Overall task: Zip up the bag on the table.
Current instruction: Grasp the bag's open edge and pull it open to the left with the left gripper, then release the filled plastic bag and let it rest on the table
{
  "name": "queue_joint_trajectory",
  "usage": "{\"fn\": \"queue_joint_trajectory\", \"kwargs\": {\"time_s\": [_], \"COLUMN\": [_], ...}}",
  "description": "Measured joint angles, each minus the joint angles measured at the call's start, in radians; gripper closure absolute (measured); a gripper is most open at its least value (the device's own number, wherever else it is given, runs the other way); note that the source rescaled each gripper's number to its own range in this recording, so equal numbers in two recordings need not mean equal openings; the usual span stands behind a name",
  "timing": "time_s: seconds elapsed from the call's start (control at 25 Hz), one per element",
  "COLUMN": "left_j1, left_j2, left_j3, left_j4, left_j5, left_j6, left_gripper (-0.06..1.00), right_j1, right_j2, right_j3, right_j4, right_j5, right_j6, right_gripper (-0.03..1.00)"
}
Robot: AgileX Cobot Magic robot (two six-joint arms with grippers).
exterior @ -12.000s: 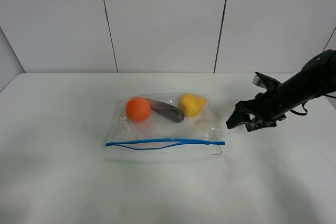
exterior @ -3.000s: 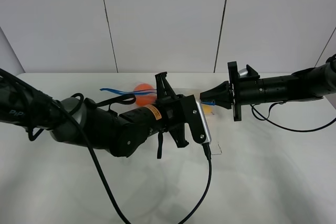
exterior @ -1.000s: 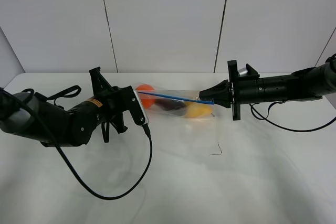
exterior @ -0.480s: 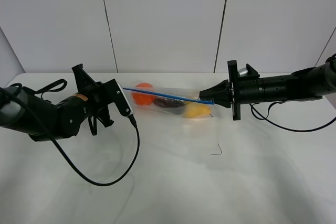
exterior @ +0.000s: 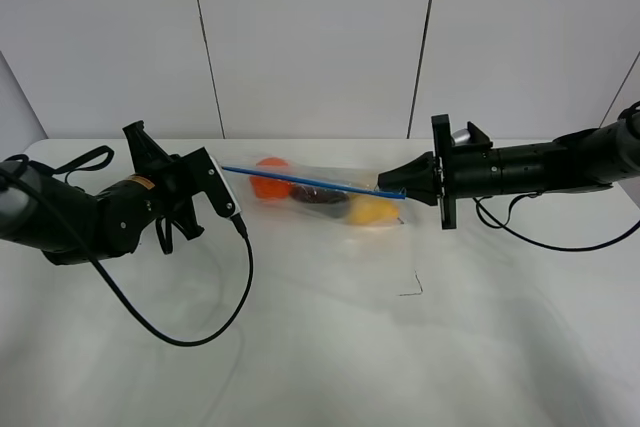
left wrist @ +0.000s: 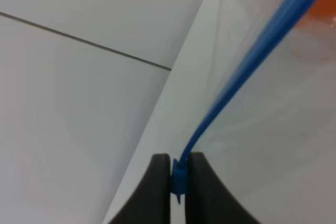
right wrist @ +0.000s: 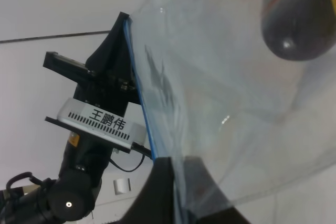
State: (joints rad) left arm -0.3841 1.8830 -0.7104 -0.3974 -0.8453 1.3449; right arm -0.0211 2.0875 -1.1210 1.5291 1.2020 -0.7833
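Note:
The clear bag [exterior: 320, 197] hangs stretched between my two grippers, lifted off the white table [exterior: 320, 347]. Orange [exterior: 268, 183], dark purple [exterior: 318, 197] and yellow [exterior: 370, 212] items show through it. The left gripper [exterior: 222, 169] is shut on the left end of the blue zip strip [exterior: 300, 180]. In the left wrist view the gripper [left wrist: 178, 166] pinches the blue strip [left wrist: 247, 61]. The right gripper [exterior: 386, 190] is shut on the bag's right end. In the right wrist view it [right wrist: 181, 192] grips the bag's plastic [right wrist: 220, 87] beside the strip [right wrist: 139, 93].
The left arm's black cable [exterior: 200, 332] loops over the table in front of the bag. A thin dark mark [exterior: 410, 287] lies on the table below the bag. The right arm's cable [exterior: 560, 242] hangs at the right. A white panelled wall stands behind.
The left gripper has slid to the left along the blue strip, away from the right gripper. The strip now runs straight between both grippers. The right gripper has risen and moved sideways.

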Motion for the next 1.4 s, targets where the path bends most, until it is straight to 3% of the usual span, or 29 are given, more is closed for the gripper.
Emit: {"fn": "queue_joint_trajectory", "kwargs": {"time_s": [0.12, 0.2, 0.28, 0.4, 0.52, 0.72, 0.92, 1.08, 1.28, 1.4], "left_j1": [0.007, 0.013, 0.019, 0.023, 0.023, 0.08, 0.147, 0.196, 0.208, 0.212], "left_j2": [0.0, 0.0, 0.0, 0.0, 0.0, 0.0, 0.0, 0.0, 0.0, -0.002], "left_j3": [0.0, 0.0, 0.0, 0.0, 0.0, 0.001, -0.004, -0.022, -0.044, -0.091], "left_j4": [0.035, 0.046, 0.04, 0.038, 0.005, -0.033, -0.068, -0.065, -0.048, -0.062], "left_j5": [0.004, 0.006, 0.006, 0.006, 0.006, 0.006, 0.028, 0.127, 0.242, 0.432], "left_j6": [-0.034, -0.083, -0.117, -0.149, -0.18, -0.232, -0.349, -0.473, -0.525, -0.529], "left_gripper": [0.93, 0.85, 0.69, 0.38, 0.23, 0.2, 0.19, 0.19, 0.19, 0.19], "right_j1": [0.0, -0.001, -0.007, -0.006, -0.006, -0.006, -0.006, -0.006, -0.006, -0.006], "right_j2": [0.0, 0.0, 0.0, 0.0, 0.0, 0.0, 0.0, 0.0, 0.0, 0.0], "right_j3": [0.0, 0.0, 0.0, 0.0, 0.0, 0.0, 0.0, 0.0, 0.0, 0.0], "right_j4": [-0.001, -0.006, -0.012, -0.016, -0.016, -0.016, -0.016, -0.016, -0.016, -0.016], "right_j5": [0.0, 0.0, 0.0, 0.0, 0.0, 0.0, 0.0, 0.0, 0.0, 0.0], "right_j6": [0.0, 0.0, 0.0, 0.0, 0.0, 0.0, 0.0, 0.0, 0.0, 0.0], "right_gripper": [0.96, 0.96, 0.96, 0.96, 0.96, 0.96, 0.96, 0.96, 0.96, 0.96]}}
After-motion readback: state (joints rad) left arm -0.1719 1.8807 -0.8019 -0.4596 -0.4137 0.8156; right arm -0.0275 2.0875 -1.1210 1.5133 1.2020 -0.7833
